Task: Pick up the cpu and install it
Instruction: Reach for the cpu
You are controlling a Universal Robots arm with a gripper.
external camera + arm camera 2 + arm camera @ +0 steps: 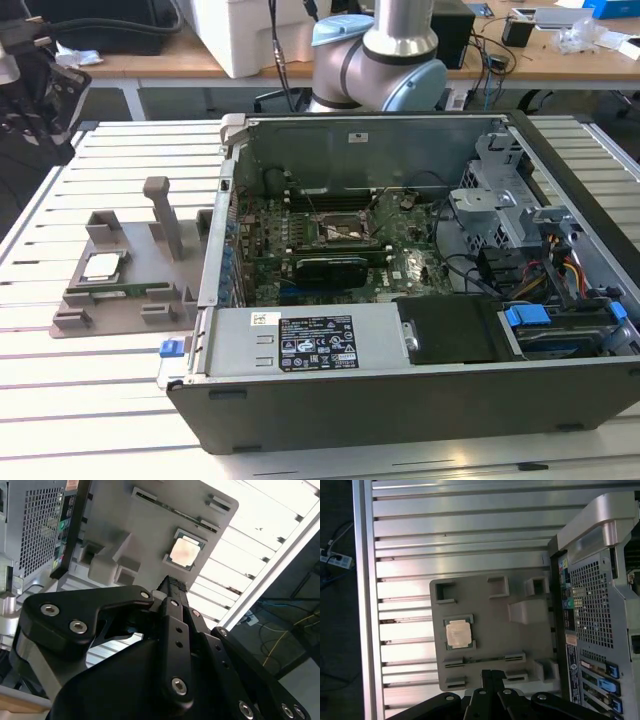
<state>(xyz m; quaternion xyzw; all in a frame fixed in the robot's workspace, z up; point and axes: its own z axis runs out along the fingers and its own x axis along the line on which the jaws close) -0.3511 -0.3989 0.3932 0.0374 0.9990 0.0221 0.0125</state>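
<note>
the cpu (459, 633) lies in the grey holder (490, 615), gripper (487, 673) apart.

Wooden desk (150, 65) behind slatted table (100, 400)

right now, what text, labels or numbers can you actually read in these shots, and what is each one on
Nothing can be read well enough to quote.
Black label on the grey metal cover inside the case: white print and symbols, too small to read.
White sticker beside it: too small to read.
Stickers on the case's rear panel: illegible.
cpu top: faint marks, unreadable.
</note>
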